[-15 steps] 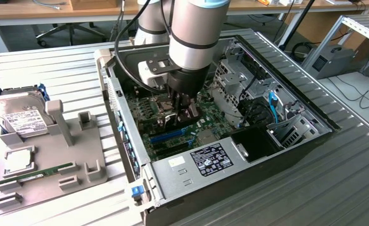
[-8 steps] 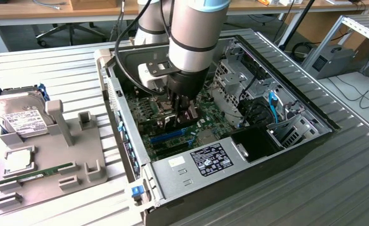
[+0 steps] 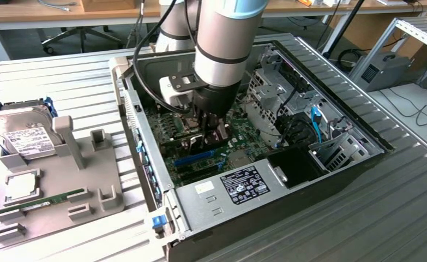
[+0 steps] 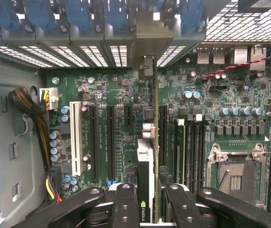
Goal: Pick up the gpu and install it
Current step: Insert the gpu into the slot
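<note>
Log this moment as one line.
gripper: shut on gpu | gpu: edge-on over motherboard, inside computer case | seating: cannot tell

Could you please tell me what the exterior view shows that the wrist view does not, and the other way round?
Exterior view: the grey tray beside the case, carrying the hard drive and memory stick, plus the power supply label. Wrist view: the white slot, the empty processor socket and the gpu edge-on between the jaws. Both: the gripper down over the green motherboard, inside the open case.
</note>
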Tool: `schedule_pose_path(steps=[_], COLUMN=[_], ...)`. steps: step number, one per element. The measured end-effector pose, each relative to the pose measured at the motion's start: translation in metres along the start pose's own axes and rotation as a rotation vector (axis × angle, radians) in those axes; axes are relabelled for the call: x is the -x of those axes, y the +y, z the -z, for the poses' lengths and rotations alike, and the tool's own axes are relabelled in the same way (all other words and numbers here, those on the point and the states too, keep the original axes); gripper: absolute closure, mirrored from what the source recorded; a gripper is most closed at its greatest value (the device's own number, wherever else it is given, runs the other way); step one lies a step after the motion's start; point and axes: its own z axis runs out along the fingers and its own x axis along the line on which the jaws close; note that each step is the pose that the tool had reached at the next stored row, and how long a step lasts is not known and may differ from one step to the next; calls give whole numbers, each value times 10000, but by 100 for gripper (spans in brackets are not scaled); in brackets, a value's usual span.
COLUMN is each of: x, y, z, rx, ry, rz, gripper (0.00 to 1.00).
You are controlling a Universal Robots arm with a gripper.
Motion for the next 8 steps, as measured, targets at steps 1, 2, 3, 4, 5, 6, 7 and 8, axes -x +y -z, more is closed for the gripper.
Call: schedule_pose_path(steps=[1,2,3,4,5,6,7,8], x=[0,0,0,0,1,1,0,0], y=[0,1,3,5,8,12,14,15], z=[-1,-2,-3,-4,-4,-5,-5,-5], rx=[0,0,-1,-1,-2,-2,-2,-1], ry=[1,1,-1,-1,-2,-3,-2,-2], rz=[0,0,-1,-1,0,-1,0,1], gripper=[73,73,73,73,73,73,73,73])
